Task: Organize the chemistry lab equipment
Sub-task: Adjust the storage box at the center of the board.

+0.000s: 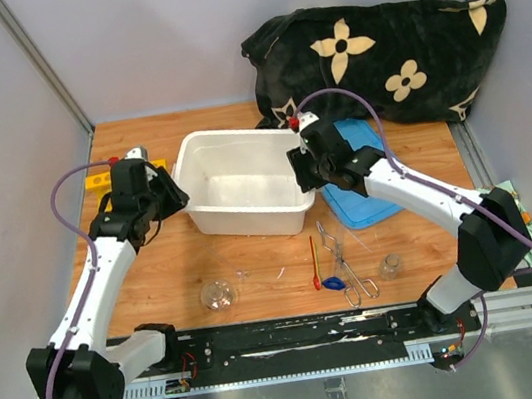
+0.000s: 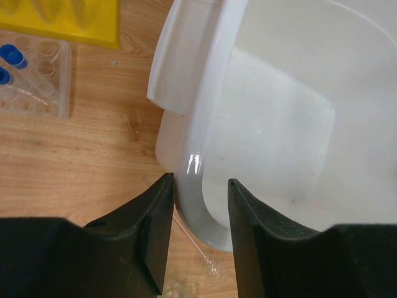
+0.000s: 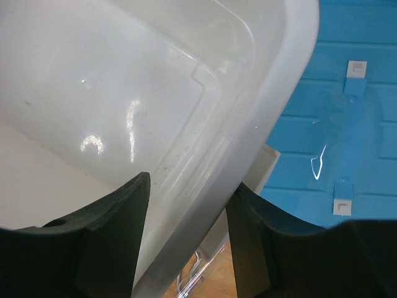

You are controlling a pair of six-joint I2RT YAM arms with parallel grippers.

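The lab equipment lies on the wooden table in the top view: a round glass flask (image 1: 218,294), a small beaker (image 1: 391,265), metal tongs (image 1: 342,258) and a red-handled spatula (image 1: 314,259) near the front. A yellow rack (image 1: 98,176) sits at the far left. Blue-capped tubes (image 2: 11,57) stand in a clear holder beside it. My left gripper (image 1: 172,196) (image 2: 200,183) straddles the left wall of the white tub (image 1: 199,149) (image 2: 198,118), jaws against it. My right gripper (image 1: 300,169) (image 3: 187,186) straddles the tub's right wall (image 3: 248,112), which only partly fills the gap between its jaws.
A blue lid (image 1: 368,206) (image 3: 347,93) lies flat beside the tub's right side. The black cloth with cream flowers (image 1: 383,44) is bunched at the back right. A thin glass piece (image 2: 197,247) lies on the wood just below the left jaws. Grey walls close in both sides.
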